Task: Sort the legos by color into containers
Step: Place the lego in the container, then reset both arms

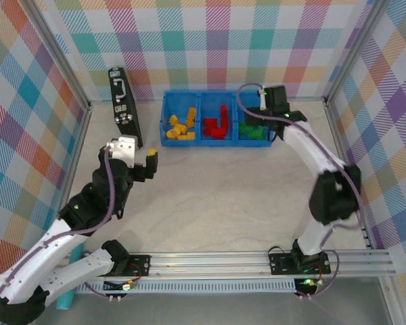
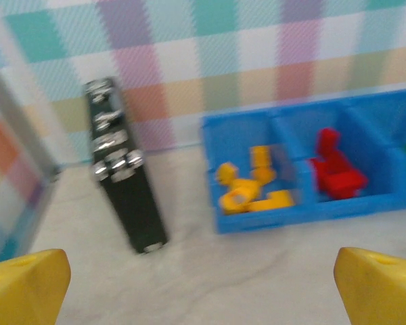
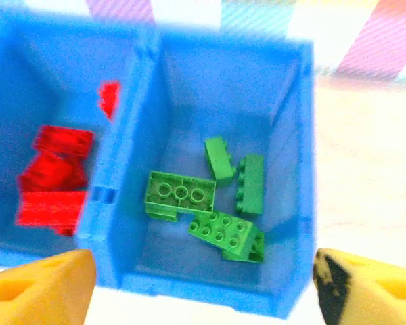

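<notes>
The blue bin (image 1: 216,143) sits at the far side of the tabletop (image 1: 216,196), close to the checked back wall, and its three compartments run left to right. The left compartment holds the yellow and orange bricks (image 2: 247,196) in a loose heap. The middle one holds the red bricks (image 3: 51,183), some lying flat and one farther back near the right-hand divider. The right one holds the green bricks (image 3: 181,195), scattered over its floor, two of them overlapping near the front.

The right tool (image 3: 203,284) hovers over the front edge of the right compartment, looking down on the green bricks. Its yellow fingers are spread wide with nothing between them.

The left tool (image 1: 151,161) is over the bare tabletop, well apart from the bin and nearer than it, pointed toward the left compartment. Its fingers are also spread wide and hold nothing.

A black case (image 1: 125,108) with silver fittings stands on its edge just to the left of the bin, leaning slightly.
</notes>
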### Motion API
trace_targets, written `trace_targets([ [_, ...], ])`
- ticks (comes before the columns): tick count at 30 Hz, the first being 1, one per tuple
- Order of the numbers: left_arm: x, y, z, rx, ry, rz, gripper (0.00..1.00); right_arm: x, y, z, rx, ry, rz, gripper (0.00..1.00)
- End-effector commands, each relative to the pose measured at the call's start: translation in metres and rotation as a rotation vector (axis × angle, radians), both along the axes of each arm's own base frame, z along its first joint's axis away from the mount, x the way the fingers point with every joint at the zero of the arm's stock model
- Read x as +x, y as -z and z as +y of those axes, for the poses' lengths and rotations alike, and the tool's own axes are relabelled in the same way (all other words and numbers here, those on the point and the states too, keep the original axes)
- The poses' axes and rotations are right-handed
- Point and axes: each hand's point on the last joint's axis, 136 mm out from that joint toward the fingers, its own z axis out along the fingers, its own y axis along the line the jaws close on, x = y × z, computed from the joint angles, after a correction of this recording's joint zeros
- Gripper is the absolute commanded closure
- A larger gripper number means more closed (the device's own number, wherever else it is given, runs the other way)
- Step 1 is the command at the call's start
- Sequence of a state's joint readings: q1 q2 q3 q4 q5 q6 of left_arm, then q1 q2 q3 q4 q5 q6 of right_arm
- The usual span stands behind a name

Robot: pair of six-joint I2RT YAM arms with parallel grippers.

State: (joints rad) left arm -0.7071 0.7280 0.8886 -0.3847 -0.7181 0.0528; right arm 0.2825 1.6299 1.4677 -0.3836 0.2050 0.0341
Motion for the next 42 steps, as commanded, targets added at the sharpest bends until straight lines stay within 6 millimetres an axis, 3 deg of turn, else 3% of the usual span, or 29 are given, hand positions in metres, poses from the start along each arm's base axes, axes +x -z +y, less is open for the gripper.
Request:
trace_targets([
  [1, 0.009, -0.005, 0.055, 0.011, -0.269, -0.142, 0.00, -0.039, -0.049, -0.013, 0.008, -0.013, -0.149, 0.01],
  [4, 0.021, 0.045, 0.077, 0.063, -0.303, -0.060, 0.00, -0.074, -0.046, -0.029, -0.019, 0.004, -0.180, 0.01],
  [6, 0.031, 0.077, 0.090, -0.008, -0.332, -0.016, 0.00, -0.091, -0.034, -0.044, -0.045, 0.050, -0.212, 0.01],
  [9, 0.049, 0.110, 0.088, -0.120, -0.289, -0.066, 0.00, -0.113, -0.012, -0.062, -0.055, 0.112, -0.272, 0.01],
  [12, 0.068, 0.132, 0.091, -0.164, -0.288, -0.127, 0.00, -0.124, 0.008, -0.067, -0.043, 0.122, -0.303, 0.01],
  [16, 0.098, 0.169, 0.076, -0.080, -0.196, -0.027, 0.00, -0.140, 0.025, -0.051, 0.074, 0.044, -0.314, 0.01],
  [19, 0.116, 0.176, 0.066, -0.104, -0.149, -0.013, 0.00, -0.155, 0.034, -0.040, 0.146, -0.015, -0.332, 0.01],
  [24, 0.125, 0.198, 0.063, -0.126, -0.107, 0.106, 0.00, -0.168, 0.046, -0.061, 0.108, 0.071, -0.382, 0.01],
  [27, 0.126, 0.217, 0.070, -0.141, -0.145, 0.104, 0.00, -0.167, 0.061, -0.079, 0.043, 0.158, -0.377, 0.01],
  [31, 0.134, 0.238, 0.072, -0.127, -0.157, 0.092, 0.00, -0.157, 0.081, -0.083, -0.038, 0.162, -0.379, 0.01],
  [36, 0.133, 0.241, 0.077, -0.141, -0.187, 0.120, 0.00, -0.132, 0.096, -0.082, -0.060, 0.128, -0.419, 0.01],
  [42, 0.134, 0.241, 0.078, -0.152, -0.179, 0.121, 0.00, -0.091, 0.133, -0.088, -0.004, 0.118, -0.352, 0.01],
])
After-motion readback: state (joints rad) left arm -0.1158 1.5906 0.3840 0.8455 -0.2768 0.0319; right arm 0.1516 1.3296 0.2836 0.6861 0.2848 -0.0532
